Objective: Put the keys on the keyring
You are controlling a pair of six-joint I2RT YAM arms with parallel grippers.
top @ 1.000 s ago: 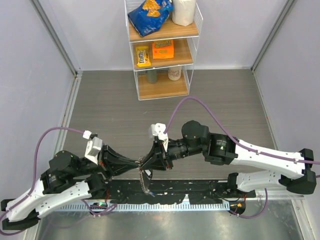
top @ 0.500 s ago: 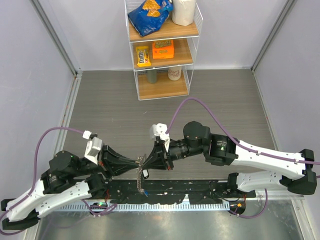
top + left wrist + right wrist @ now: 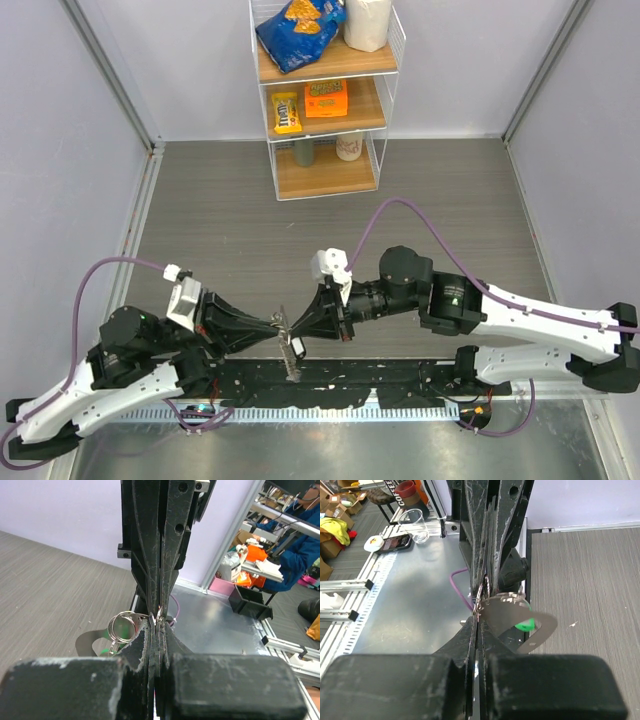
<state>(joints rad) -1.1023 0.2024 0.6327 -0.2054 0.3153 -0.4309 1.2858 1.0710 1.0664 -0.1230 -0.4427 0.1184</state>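
Since a second ago the right arm has drawn back rightward and its fingers have closed; the left arm has shifted little. Top view: both arms lie low, forearms angled inward, with the left gripper (image 3: pixel 276 322) and right gripper (image 3: pixel 302 328) level and tip to tip above the near edge of the table (image 3: pixel 220 210). The keyring (image 3: pixel 290 350) hangs slack beneath their meeting point, clear of the surface. Wrist views add what the top view cannot resolve. From the left wrist, the left fingers are pressed together on the keyring's silvery coils (image 3: pixel 122 625), and the right fingers close against them from opposite. From the right wrist, those fingers pinch the same wire, and a key (image 3: pixel 524 625) with a green head hangs just beside a flat metal tab (image 3: pixel 542 627).
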